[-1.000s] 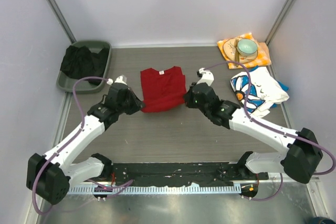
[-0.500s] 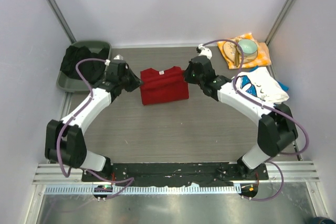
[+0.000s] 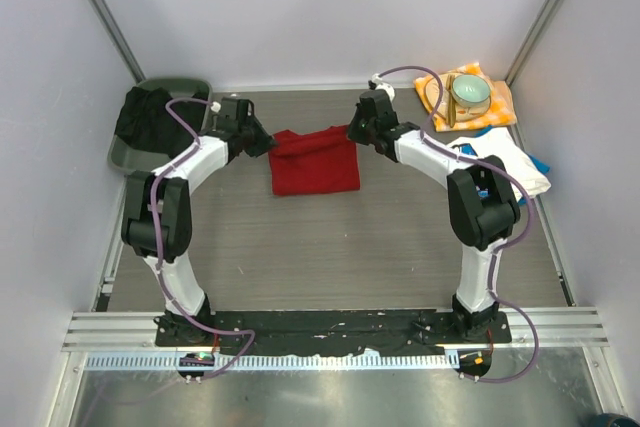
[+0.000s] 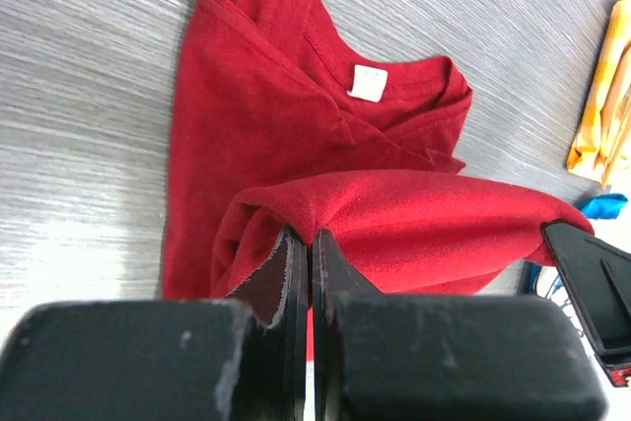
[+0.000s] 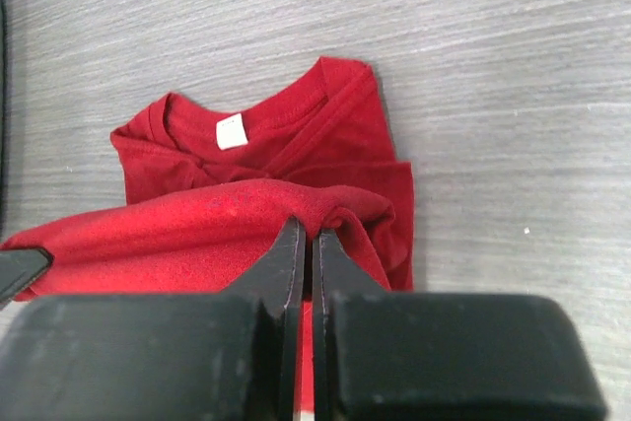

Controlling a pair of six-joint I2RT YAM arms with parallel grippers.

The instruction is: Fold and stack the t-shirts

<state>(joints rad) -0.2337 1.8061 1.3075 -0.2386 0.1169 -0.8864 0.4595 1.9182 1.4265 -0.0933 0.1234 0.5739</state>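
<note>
The red t-shirt [image 3: 316, 160] lies at the table's far middle, its near half lifted and carried over its collar end. My left gripper [image 3: 266, 143] is shut on the shirt's left corner; in the left wrist view [image 4: 309, 236] the red cloth [image 4: 394, 214] is pinched between the jaws below the collar tag. My right gripper [image 3: 352, 134] is shut on the right corner, seen in the right wrist view [image 5: 307, 229] with red cloth [image 5: 197, 234] draped over the jaws. The daisy-print t-shirt [image 3: 500, 172] lies crumpled at the right, partly behind the right arm.
A grey-green bin [image 3: 135, 157] holding dark cloth [image 3: 150, 112] stands at the far left. An orange-yellow cloth [image 3: 497, 105] with a bowl [image 3: 470, 93] sits at the far right corner. Metal frame posts run up both sides.
Both grippers have moved away from the arm bases toward the far edge, carrying the red t-shirt's near edge up and over toward its collar. The shirt looks shorter now.
</note>
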